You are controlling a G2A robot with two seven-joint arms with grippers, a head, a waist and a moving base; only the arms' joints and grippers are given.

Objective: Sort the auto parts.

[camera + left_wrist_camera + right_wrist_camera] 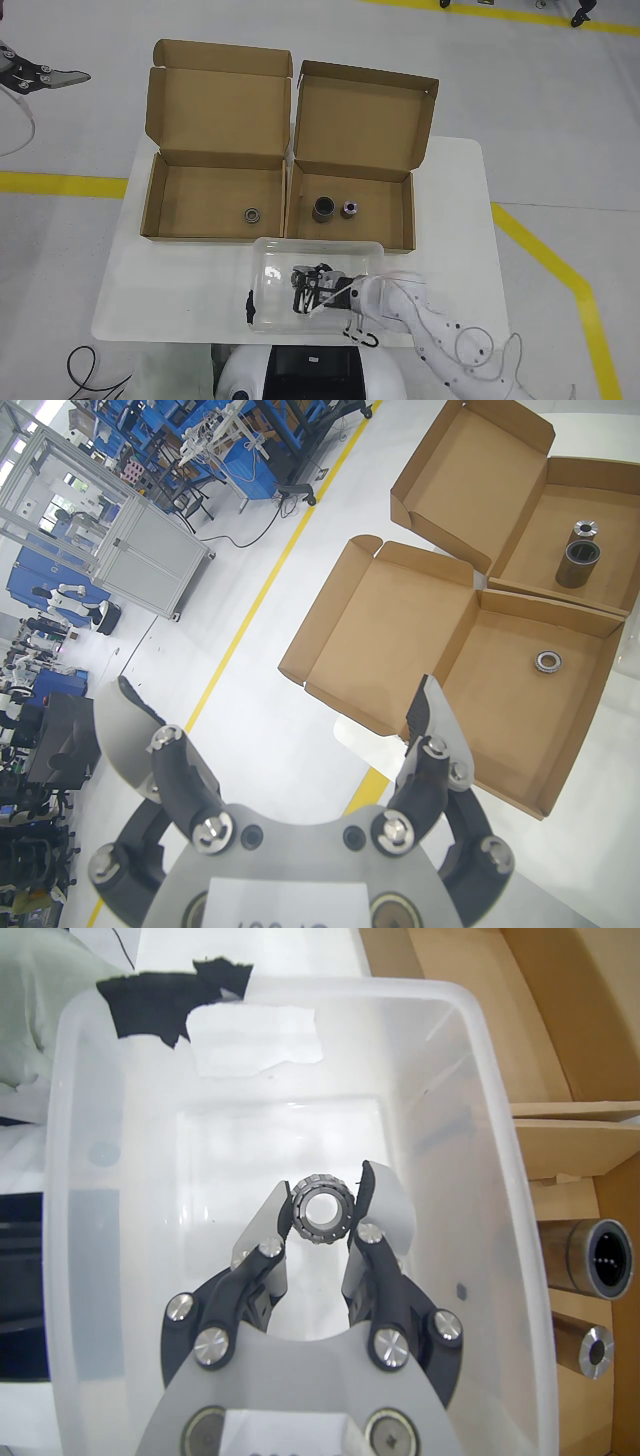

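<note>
My right gripper [322, 1208] is inside the clear plastic bin [505, 1138], shut on a steel roller bearing [323, 1214] held between its pads. From above, the right gripper [303, 285] sits in the bin [265, 255] at the table's front. A matching bearing [252, 213] [548, 661] lies in the left cardboard box [165, 190]. The right cardboard box [400, 215] holds a dark sleeve [323, 209] [578, 563] and a smaller steel bushing [348, 209] [585, 530]. My left gripper [270, 705] hangs open and empty over the floor, left of the table.
Both boxes stand side by side at the back of the white table [450, 200], lids folded up away from me. Black tape [165, 1003] and a white label [255, 1043] mark the bin's left wall. Yellow floor lines [60, 184] run around the table.
</note>
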